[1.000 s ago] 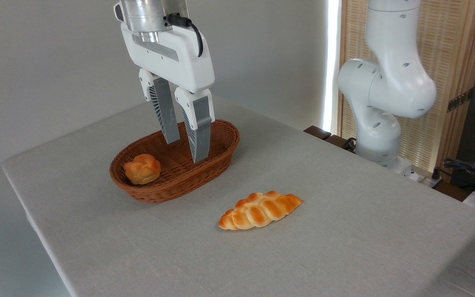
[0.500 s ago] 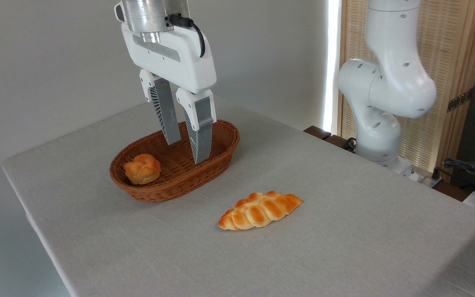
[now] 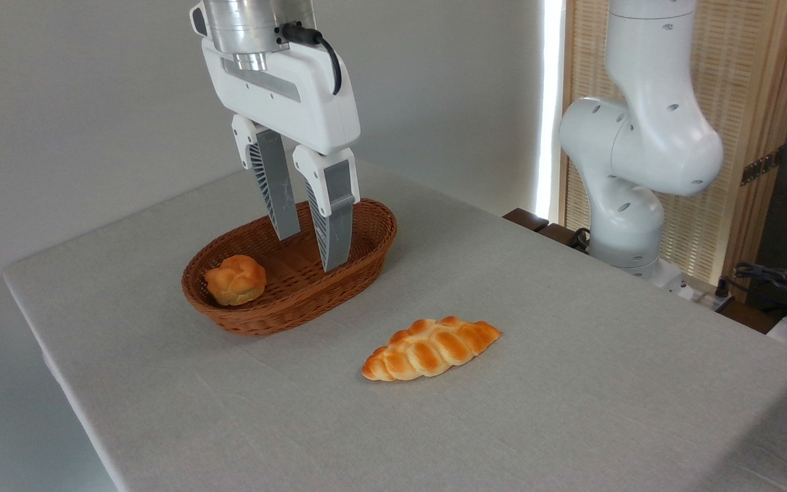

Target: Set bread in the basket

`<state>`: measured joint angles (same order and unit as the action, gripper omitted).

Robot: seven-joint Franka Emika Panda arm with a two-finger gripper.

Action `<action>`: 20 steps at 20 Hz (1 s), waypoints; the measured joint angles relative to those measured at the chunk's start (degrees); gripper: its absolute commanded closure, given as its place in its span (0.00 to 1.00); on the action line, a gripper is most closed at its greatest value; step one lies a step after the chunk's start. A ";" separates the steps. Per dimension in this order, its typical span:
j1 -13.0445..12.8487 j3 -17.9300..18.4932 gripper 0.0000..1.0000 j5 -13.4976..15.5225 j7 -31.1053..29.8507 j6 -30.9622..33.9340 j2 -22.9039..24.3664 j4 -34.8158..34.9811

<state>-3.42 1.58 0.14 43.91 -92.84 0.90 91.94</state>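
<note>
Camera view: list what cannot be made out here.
- Basket floor at its right end: partly hidden behind the tool fingers.
- Round bun's underside: hidden by the near wicker wall.
- Braided loaf's far side: turned away from the camera.
- Arm above the tool: cut off by the top edge.

The top of the hand [image 3: 310,251] is cut off by the upper edge, so its link to the arm [image 3: 646,143] is not shown; the arm's upper part is cut there too. Part of the basket [image 3: 267,314] floor and far rim is hidden behind the fingers [image 3: 333,225]. The underside of the small bun [image 3: 235,279] is concealed by the near wall. The counter [image 3: 571,410] is cropped at the bottom and right edges. Dark cables and gear at the right edge [image 3: 786,283] are cut off and cannot be identified.
</note>
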 measured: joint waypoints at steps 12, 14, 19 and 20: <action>-0.18 0.59 0.00 0.00 0.03 0.00 0.56 0.00; -0.18 0.59 0.00 0.00 0.03 0.00 0.58 0.00; -0.19 0.59 0.00 0.00 0.04 -0.26 1.21 1.00; -0.20 0.59 0.00 0.00 0.19 -1.41 1.97 2.21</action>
<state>-3.62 2.18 0.14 44.11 -94.24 2.87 94.15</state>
